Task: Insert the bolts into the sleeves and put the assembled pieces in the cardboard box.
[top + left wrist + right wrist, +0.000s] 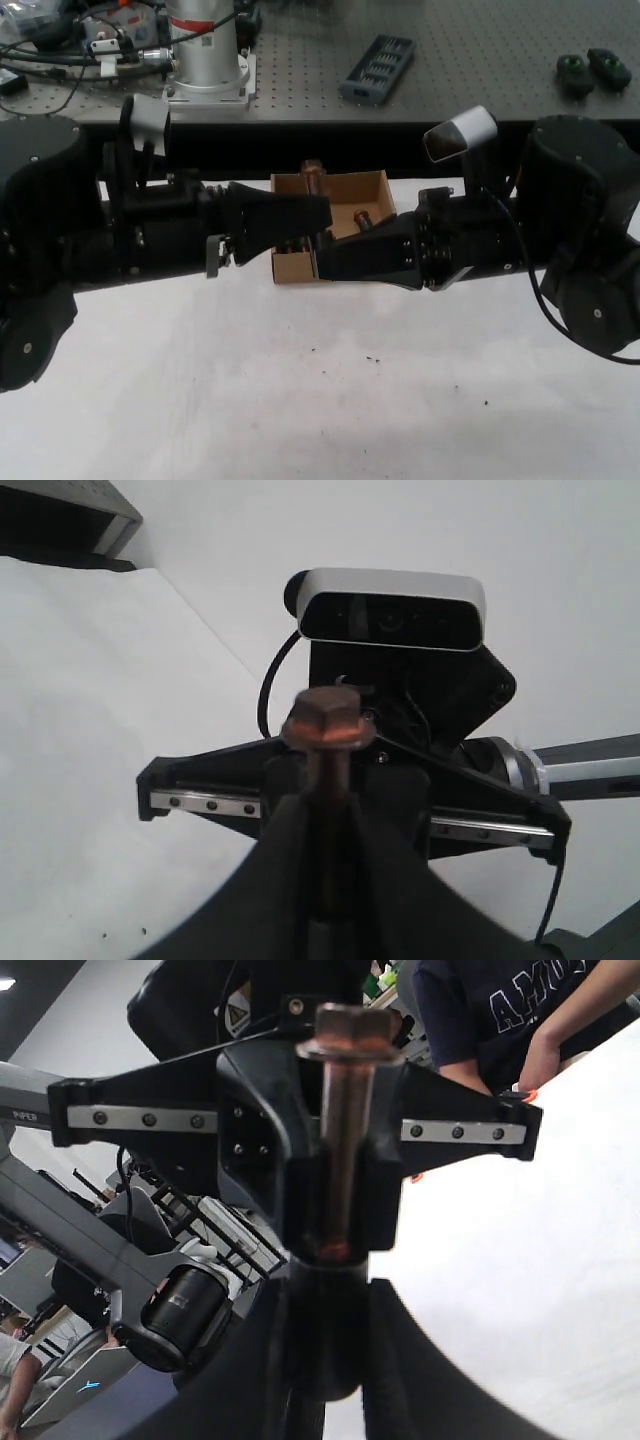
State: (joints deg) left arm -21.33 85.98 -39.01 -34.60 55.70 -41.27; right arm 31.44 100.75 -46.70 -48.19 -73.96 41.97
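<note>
bolt: copper-coloured metal, hex head, smooth straight shank, held where both arms meet over the brown cardboard box | left pincer: matte black fingers pinching the shank from both sides | right pincer: drawn close round a dark rounded sleeve just under the bolt's tip | counter: white, lightly speckled
</note>
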